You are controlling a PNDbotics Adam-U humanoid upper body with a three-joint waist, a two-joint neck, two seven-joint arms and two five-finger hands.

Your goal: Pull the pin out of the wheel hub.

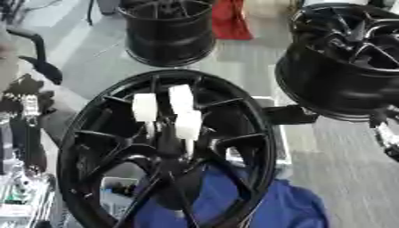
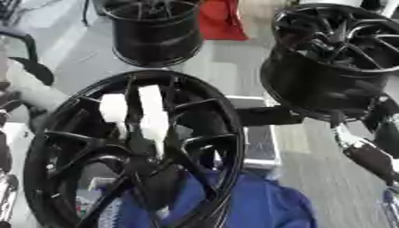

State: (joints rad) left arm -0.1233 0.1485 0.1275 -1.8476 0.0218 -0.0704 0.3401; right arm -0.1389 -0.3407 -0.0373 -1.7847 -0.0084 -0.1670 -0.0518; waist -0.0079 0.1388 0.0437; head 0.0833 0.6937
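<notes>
A large black wheel hub [image 1: 249, 133] stands tilted in the middle, its spokes facing me. Three white pins stick out near its centre: one on the left [image 1: 144, 107], one higher [image 1: 181, 98] and one lower right [image 1: 188, 124]. No hand touches the pins. My right hand [image 2: 380, 122] shows dark and blurred at the right edge, beside another wheel and well away from the pins. Silver and black parts of my left arm [image 1: 25, 109] show along the left edge, beside the hub's rim. A pale blurred shape [image 2: 31, 93] meets the hub's left rim.
A second black wheel [image 1: 343, 67] stands at the right and a third [image 1: 168, 31] at the back. A red cloth [image 1: 231, 20] lies behind, and blue fabric [image 1: 280, 209] under the hub. A black bracket [image 1: 288, 114] juts from the hub's right side.
</notes>
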